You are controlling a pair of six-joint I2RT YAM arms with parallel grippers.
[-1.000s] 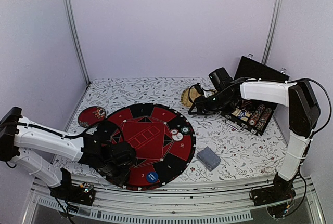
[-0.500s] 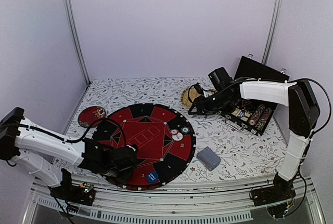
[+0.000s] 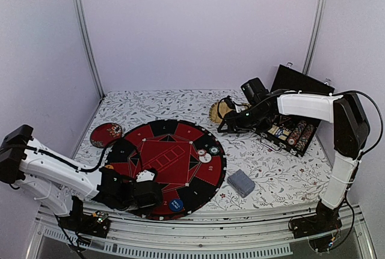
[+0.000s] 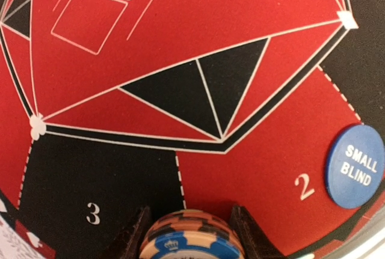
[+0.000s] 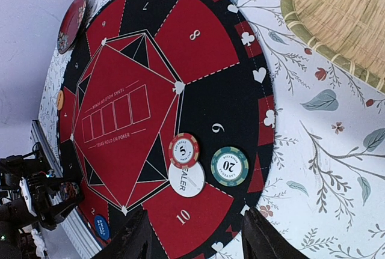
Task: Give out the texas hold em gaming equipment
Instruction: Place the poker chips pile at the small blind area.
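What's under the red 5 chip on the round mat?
The red round 5 chip overlaps the white round dealer button, covering its first letter; the rest lies over the red-and-black round mat. Anything else beneath is hidden.

Round red-and-black poker mat [image 4: 180, 60]: matt, felt-like cloth. Round blue "SMALL BLIND" button [image 4: 355, 166]: smooth plastic, faint sheen. Orange-and-blue striped chip stack [image 4: 191, 241] in my left jaws: dull edges. Oval straw tray [image 5: 343, 18]: rough weave. Tabletop [image 5: 325, 169]: matt floral-printed cloth.

left jaws: grip orange chip stack [image 4: 191, 238] | blue button [image 4: 355, 166]: beside numeral 2 [image 4: 305, 187]
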